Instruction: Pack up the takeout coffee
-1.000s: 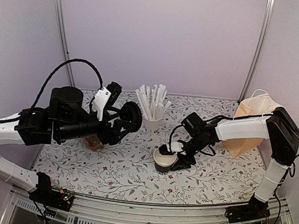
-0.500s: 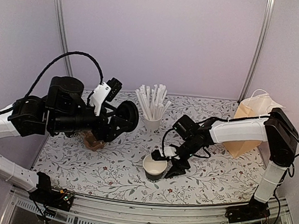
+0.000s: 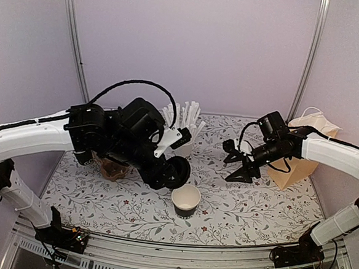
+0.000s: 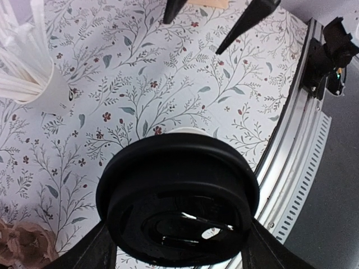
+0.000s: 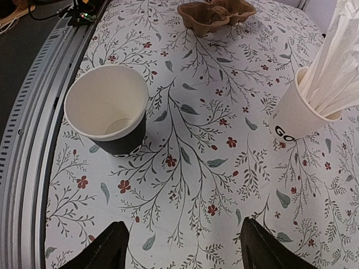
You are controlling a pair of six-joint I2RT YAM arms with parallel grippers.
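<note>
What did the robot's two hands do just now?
The right hand let go of the black cup and pulled back toward the paper bag, open. The left hand, gripping the black lid, swung right to beside the cup. The straw cup, carrier and bag stayed put.

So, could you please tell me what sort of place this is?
Probably a robot test cell staged as a café counter: plain panel walls, floral tablecloth, and a paper cup, lid and straws.

Black letters reading "GO", cut off beyond that, are printed low on the white straw cup (image 5: pixel 296 112); nothing else is legible.
</note>
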